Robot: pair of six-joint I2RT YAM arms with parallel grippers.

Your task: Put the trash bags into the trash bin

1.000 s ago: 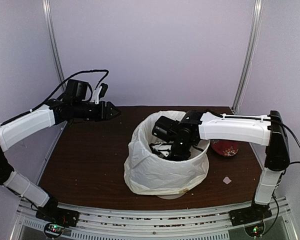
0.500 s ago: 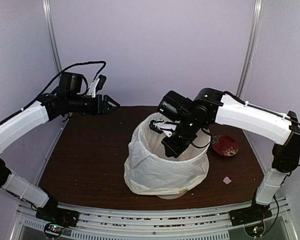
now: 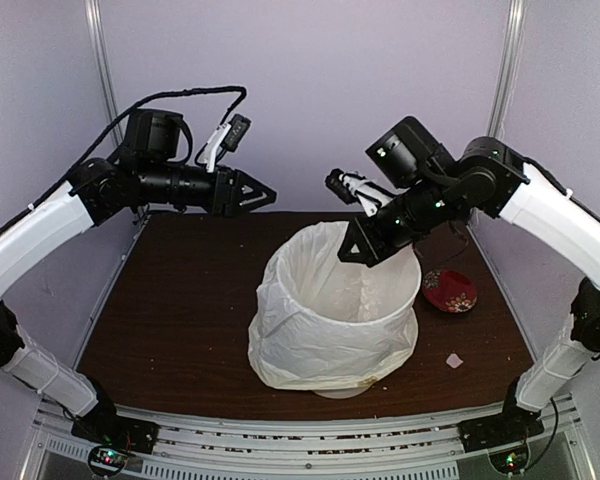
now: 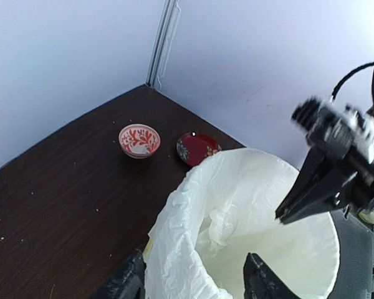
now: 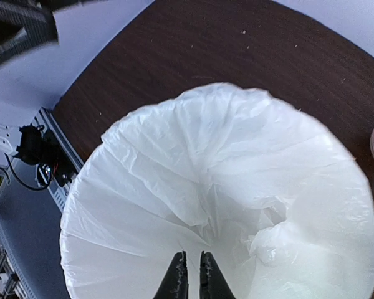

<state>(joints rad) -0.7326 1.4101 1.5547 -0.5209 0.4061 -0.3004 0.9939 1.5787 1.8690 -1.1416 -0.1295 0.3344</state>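
The trash bags show as one crinkly translucent white bag that lines the trash bin and drapes down its outside to the table. The bin itself is covered, apart from a pale sliver of its base. My right gripper hovers above the bin's opening, shut and empty. In the right wrist view its tips point down into the lined opening. My left gripper hangs in the air to the back left of the bin, open and empty. Its fingers frame the bag's near rim from above.
A dark red dish sits right of the bin and a small white paper scrap lies near the front right. A red-patterned bowl stands beside the dish near the back corner. Walls enclose the table on three sides.
My right gripper has lifted out of the bin, almost straight up above its opening. My left arm has risen and swung right, toward the bin. The bag stays in place.
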